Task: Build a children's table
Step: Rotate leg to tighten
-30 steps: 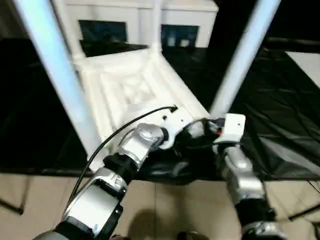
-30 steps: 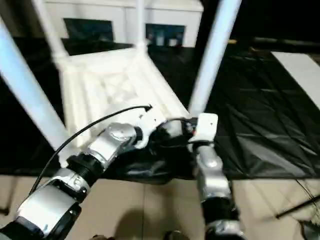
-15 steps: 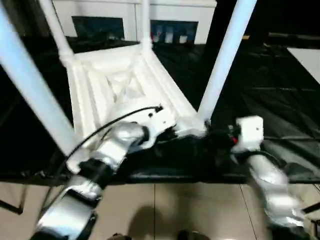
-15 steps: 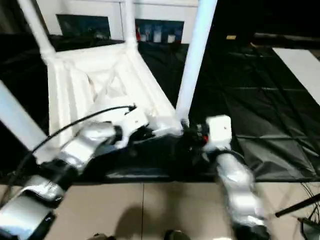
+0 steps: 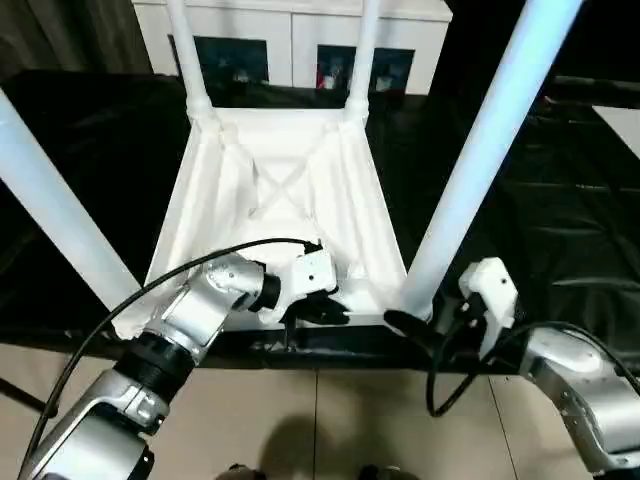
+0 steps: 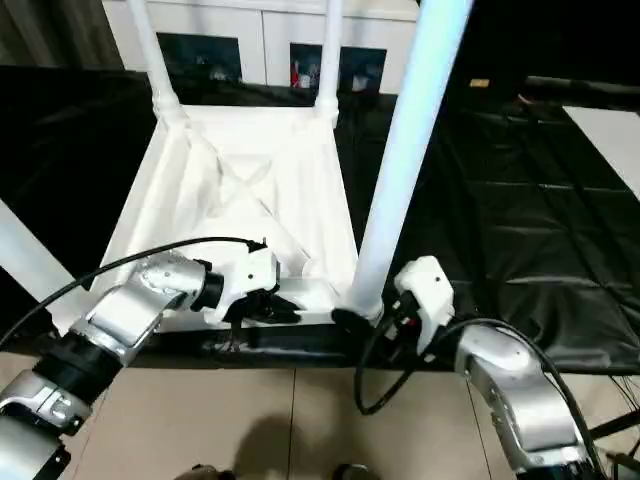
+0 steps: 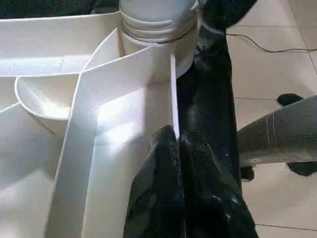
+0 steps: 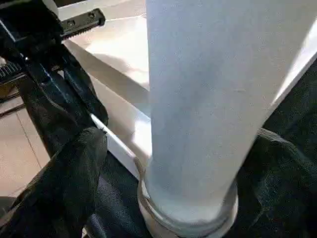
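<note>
The children's table lies upside down, its ribbed white tabletop [image 5: 290, 190] on a black sheet. Four white legs stand up from its corners: the near right leg [image 5: 480, 150], the near left leg [image 5: 50, 210] and two far legs [image 5: 185, 60]. My left gripper [image 5: 325, 310] is shut on the tabletop's thin near rim [image 7: 173, 89], close to the near right corner socket [image 7: 156, 20]. My right gripper [image 5: 405, 322] is open at the foot of the near right leg [image 8: 198, 99], with one black finger [image 8: 74, 168] on each side of it and a gap showing.
A white cabinet with dark glass doors [image 5: 300, 40] stands behind the table. The black sheet [image 5: 560, 200] spreads to the right, with a white patch [image 5: 622, 120] at its far edge. Tan floor tiles [image 5: 330, 420] lie below the near edge, under my arms.
The camera has shifted. My right gripper has opened wider and its arm has swung out to the right, fingers now astride the near right leg's foot. The left gripper keeps its hold on the rim.
</note>
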Robot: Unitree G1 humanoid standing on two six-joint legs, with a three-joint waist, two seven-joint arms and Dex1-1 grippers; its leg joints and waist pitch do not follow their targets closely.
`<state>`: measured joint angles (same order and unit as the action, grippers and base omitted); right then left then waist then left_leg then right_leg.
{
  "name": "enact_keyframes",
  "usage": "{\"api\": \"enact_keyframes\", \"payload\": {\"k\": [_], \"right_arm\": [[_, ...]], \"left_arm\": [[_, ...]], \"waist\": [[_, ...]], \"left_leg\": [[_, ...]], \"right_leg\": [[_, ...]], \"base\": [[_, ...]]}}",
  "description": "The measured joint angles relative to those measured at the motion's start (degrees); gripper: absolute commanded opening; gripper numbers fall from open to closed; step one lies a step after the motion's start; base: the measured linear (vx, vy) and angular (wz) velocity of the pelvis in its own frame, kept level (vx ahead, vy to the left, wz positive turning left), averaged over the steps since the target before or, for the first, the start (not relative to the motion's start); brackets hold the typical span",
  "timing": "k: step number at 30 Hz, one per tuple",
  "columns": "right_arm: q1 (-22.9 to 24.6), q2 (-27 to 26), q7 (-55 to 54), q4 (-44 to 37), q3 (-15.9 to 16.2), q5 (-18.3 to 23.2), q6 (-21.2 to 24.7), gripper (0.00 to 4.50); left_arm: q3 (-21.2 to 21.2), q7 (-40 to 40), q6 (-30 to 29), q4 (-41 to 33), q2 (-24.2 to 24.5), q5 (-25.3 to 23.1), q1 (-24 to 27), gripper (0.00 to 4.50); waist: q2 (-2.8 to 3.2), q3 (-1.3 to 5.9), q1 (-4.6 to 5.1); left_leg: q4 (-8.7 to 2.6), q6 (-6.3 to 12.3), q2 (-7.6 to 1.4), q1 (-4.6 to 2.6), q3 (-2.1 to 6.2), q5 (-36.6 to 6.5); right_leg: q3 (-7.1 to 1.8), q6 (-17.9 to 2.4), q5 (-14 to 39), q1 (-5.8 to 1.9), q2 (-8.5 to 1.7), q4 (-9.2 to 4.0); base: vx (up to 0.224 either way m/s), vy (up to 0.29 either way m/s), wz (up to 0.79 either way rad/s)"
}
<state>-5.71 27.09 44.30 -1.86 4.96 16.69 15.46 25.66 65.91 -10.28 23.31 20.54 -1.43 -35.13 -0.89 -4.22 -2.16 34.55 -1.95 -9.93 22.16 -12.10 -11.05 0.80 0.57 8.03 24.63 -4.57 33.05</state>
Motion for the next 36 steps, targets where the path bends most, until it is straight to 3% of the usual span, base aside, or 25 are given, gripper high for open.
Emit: {"api": "enact_keyframes", "payload": {"k": [3, 5, 8, 16, 28, 32, 36], "right_arm": [[-0.39, 0.63, 0.35, 1.24, 0.40, -1.00, -0.06, 4.07], [-0.88, 1.17, 1.35, 1.68, 0.44, -1.32, -0.42, 3.72], [-1.09, 1.33, 2.24, 2.72, 0.45, -1.52, -0.67, 3.64], [-1.89, 1.58, 2.46, 4.59, 0.69, -2.81, -2.26, 2.82], [-3.01, 1.19, 3.54, 6.78, 0.94, -3.02, -3.81, 2.59], [-4.11, -3.11, -2.02, 9.86, -0.35, -3.77, -4.74, 2.58], [-6.89, -10.29, -14.59, 14.11, -2.84, -5.63, -4.79, 2.58]], "left_arm": [[-0.06, 0.05, -0.19, -0.04, 0.02, 0.02, 0.00, 0.00], [-0.08, 0.15, -0.56, -0.20, 0.04, 0.04, 0.00, 0.00], [-0.06, 0.18, -0.76, -0.43, 0.03, 0.04, 0.00, 0.00], [-0.05, 0.19, -1.07, -0.55, 0.03, 0.04, 0.00, 0.00], [-0.23, 0.11, -1.80, -0.54, 0.17, 0.10, 0.00, 0.00], [-1.50, -3.57, -2.56, 1.93, -2.19, -0.02, -0.70, 0.00], [-3.03, -10.75, -3.94, 7.53, -6.62, -0.92, -3.25, 0.00]], "waist": [[-0.01, -0.01, 0.00], [-0.01, 0.00, 0.01], [-0.01, 0.00, -0.03], [-0.02, 0.00, -0.01], [-0.05, 0.02, 0.22], [-0.14, 0.05, 0.53], [-0.20, 0.02, 1.58]], "left_leg": [[-0.01, 0.00, 0.00, 0.01, 0.00, 0.00], [-0.01, 0.00, -0.01, 0.01, 0.02, 0.00], [-0.01, 0.01, -0.01, 0.03, 0.02, 0.01], [-0.01, 0.02, -0.01, 0.04, 0.02, 0.01], [0.00, 0.02, -0.01, 0.00, 0.02, 0.01], [0.03, 0.01, -0.01, -0.02, 0.02, 0.01], [0.12, 0.01, 0.00, 0.01, 0.03, 0.01]], "right_leg": [[0.01, 0.01, 0.01, 0.01, 0.00, 0.01], [0.03, 0.00, 0.00, 0.01, 0.00, 0.03], [0.03, -0.03, -0.02, 0.01, 0.00, 0.04], [0.04, -0.13, -0.08, 0.01, 0.00, 0.03], [0.04, -0.10, -0.06, 0.00, 0.00, 0.03], [0.04, 0.04, 0.02, -0.01, 0.01, 0.02], [0.06, 0.10, 0.06, 0.12, 0.00, -0.03]], "base": [[0.000, 0.000, 0.00], [0.000, 0.000, 0.00], [0.000, 0.000, 0.00], [0.000, 0.000, 0.00], [0.000, 0.000, 0.00], [0.000, 0.000, 0.00], [0.000, 0.000, 0.00]]}}
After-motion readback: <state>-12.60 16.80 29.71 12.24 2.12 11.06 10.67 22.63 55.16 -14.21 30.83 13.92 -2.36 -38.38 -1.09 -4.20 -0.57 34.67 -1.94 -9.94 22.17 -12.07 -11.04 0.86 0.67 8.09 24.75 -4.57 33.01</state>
